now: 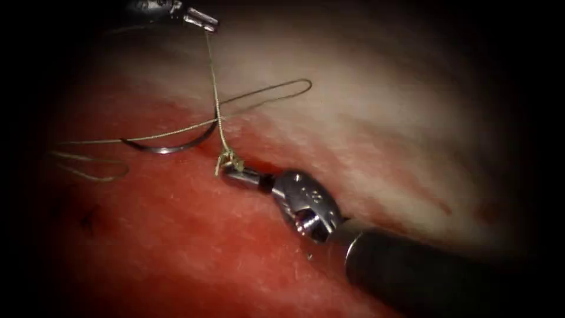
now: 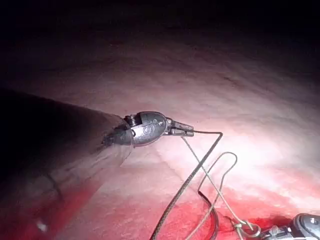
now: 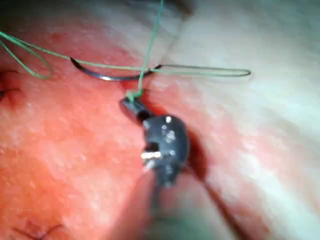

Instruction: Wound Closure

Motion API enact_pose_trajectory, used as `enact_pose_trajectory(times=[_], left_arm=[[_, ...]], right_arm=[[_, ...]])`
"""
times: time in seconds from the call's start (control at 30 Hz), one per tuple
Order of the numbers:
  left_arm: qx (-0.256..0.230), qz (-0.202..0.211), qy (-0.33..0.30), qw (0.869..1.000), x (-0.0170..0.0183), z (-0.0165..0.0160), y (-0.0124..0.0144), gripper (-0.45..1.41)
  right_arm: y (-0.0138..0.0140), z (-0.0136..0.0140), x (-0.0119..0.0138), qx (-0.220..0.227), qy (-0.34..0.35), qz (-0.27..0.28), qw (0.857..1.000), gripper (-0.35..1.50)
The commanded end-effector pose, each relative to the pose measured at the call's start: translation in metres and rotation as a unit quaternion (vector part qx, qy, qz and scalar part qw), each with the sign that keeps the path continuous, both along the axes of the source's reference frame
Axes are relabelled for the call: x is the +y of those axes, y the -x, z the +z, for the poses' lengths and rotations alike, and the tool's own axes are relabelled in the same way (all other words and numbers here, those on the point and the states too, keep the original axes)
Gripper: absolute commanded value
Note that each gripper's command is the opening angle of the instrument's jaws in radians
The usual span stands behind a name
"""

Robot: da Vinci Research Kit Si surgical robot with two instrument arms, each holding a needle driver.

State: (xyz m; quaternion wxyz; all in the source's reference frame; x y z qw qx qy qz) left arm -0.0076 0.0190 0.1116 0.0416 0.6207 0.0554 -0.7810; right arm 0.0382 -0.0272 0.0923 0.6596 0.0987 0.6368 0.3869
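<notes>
Endoscope view, needle (image 1: 168,146) flat on tissue (image 1: 176,235), lengthwise left-right, curve bowing down

Your left tool (image 1: 203,20) is sitting half in darkness at the endoscope view's upper edge, its shaft cut off. The thread (image 1: 88,168) is fading into shadow toward the left border. Your right tool (image 3: 131,106) is blurring in its wrist view, leaving its jaws unreadable there.

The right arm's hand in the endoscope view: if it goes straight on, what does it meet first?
Probably the knot at its tips: the right hand seems shut on the thread there. Beyond lies the needle, loose on the tissue.
</notes>
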Motion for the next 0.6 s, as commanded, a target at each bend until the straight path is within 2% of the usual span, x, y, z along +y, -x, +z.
enact_pose_trajectory(times=[0.03,0.3,0.6], left_arm=[[-0.001,-0.004,0.001,1.0,0.0008,0.0008,0.0004,-0.45],[0.009,-0.022,0.008,1.0,0.0028,0.0029,0.0003,-0.45],[0.041,-0.046,0.02,0.998,0.0036,0.0053,0.0006,-0.45]], right_arm=[[-0.0007,0.0005,-0.0002,0.0,0.009,-0.009,1.0,-0.35],[-0.0015,-0.0002,-0.0013,0.02,0.031,-0.047,0.998,-0.35],[-0.0022,-0.0013,-0.0024,0.009,0.039,-0.074,0.996,-0.35]])
